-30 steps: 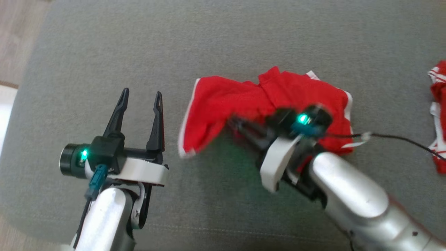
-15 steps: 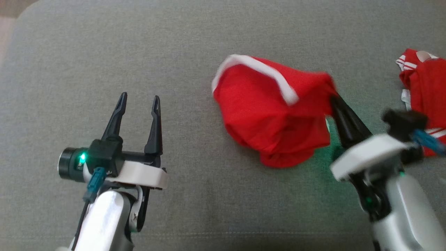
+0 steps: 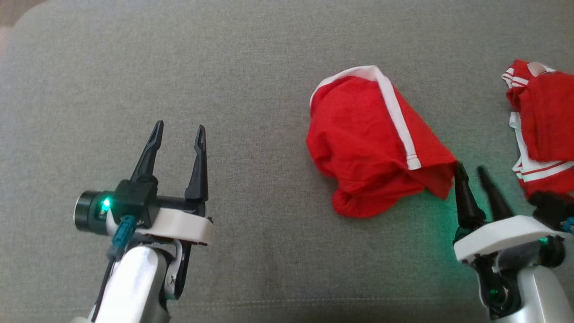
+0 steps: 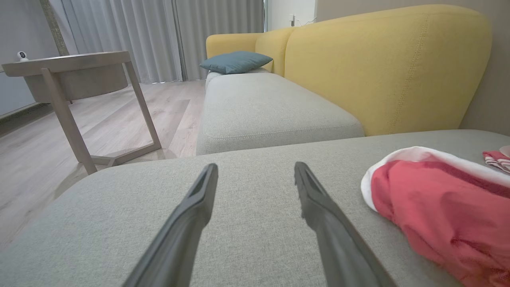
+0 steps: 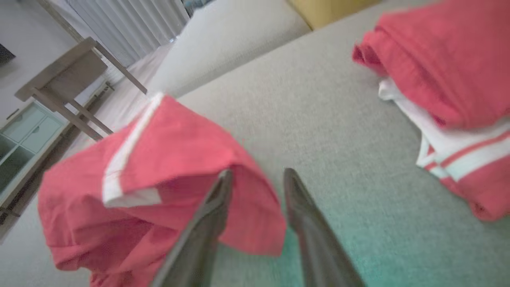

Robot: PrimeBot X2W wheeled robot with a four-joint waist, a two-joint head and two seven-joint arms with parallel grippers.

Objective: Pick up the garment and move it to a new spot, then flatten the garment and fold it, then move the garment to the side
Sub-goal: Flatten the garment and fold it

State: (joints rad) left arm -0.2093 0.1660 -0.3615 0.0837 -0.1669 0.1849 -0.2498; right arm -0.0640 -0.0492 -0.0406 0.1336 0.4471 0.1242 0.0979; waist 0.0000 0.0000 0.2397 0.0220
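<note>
The grey sofa cushion (image 3: 269, 67) takes the whole head view, and the garment (image 3: 367, 148) lies on it right of the middle. It is red cloth with a white band along one edge and a white stripe running down it. It is not flat: it sits in a loose heap with folds and one corner pointing to the robot's right. A second red and white garment (image 3: 545, 121) lies apart, at the right edge.

The right gripper (image 3: 470, 170) stands just beside that corner. Its two fingers are spread and nothing is gripped between them; in the right wrist view the cloth's red corner shows in the gap. One fingertip (image 5: 223, 179) is at the cloth's edge, and I cannot tell if it touches.

The left gripper (image 3: 179, 126) is well apart on the left, fingers wide, holding nothing.
</note>
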